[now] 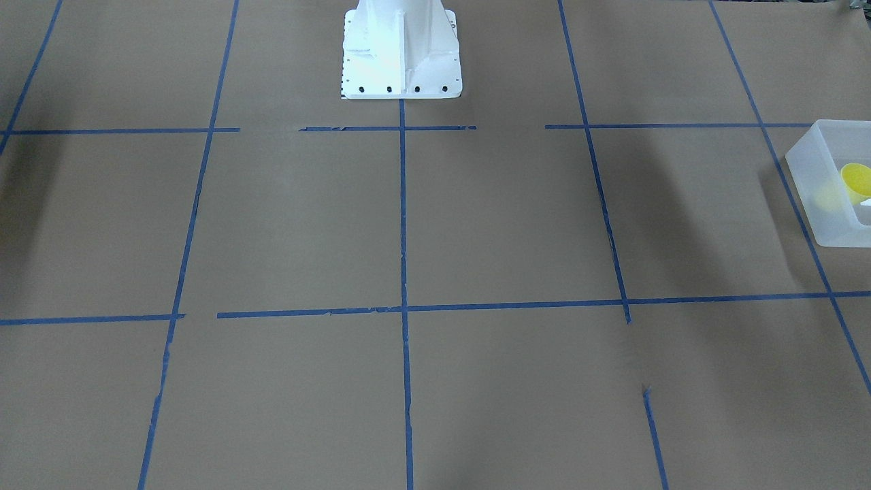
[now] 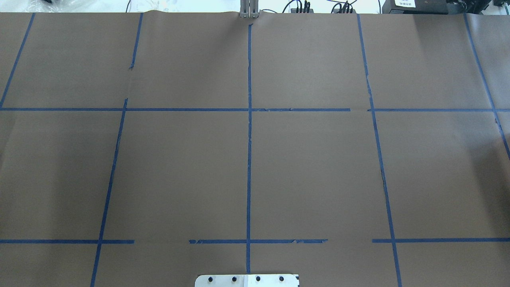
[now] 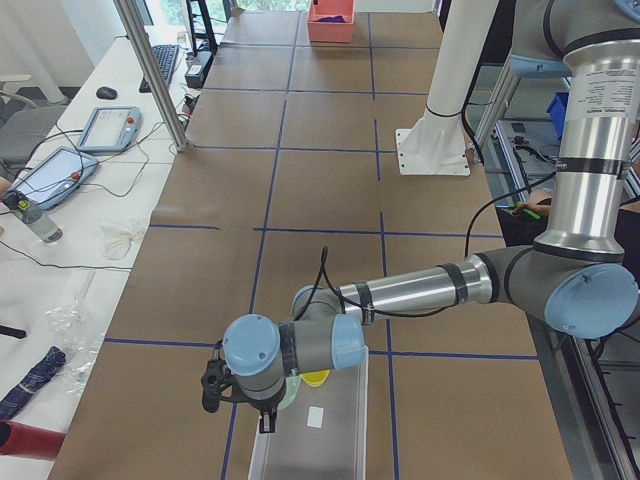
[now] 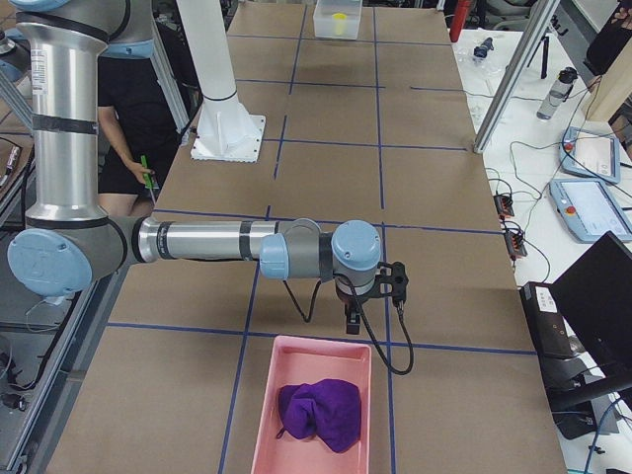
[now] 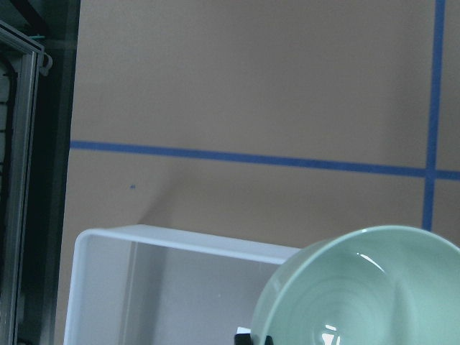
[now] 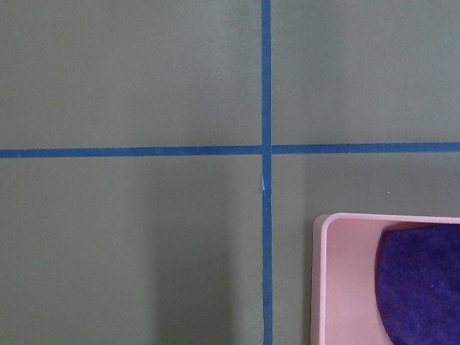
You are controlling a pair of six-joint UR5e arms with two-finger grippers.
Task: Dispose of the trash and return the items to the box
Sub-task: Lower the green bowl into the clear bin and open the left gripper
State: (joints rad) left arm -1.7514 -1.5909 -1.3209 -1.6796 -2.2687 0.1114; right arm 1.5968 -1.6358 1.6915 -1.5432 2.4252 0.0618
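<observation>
My left gripper [image 3: 270, 408] hangs over the frosted-white box [image 3: 340, 445] at the table's left end. It holds a pale green bowl [image 5: 366, 287] by its rim above the box's rim [image 5: 180, 241]; one dark fingertip [image 5: 253, 338] shows at the bowl's edge. The yellow cup [image 3: 316, 378] lies inside the box and also shows in the front-facing view [image 1: 857, 180]. My right gripper [image 4: 354, 318] hovers beside a pink bin [image 4: 265, 415]. I cannot tell whether it is open or shut.
The pink bin [image 6: 320, 287] holds a purple cloth [image 6: 420, 287]. The white robot pedestal [image 1: 401, 54] stands at the table's middle back. A side table with tablets [image 3: 105, 125] and a metal post [image 3: 155, 75] runs along the far edge.
</observation>
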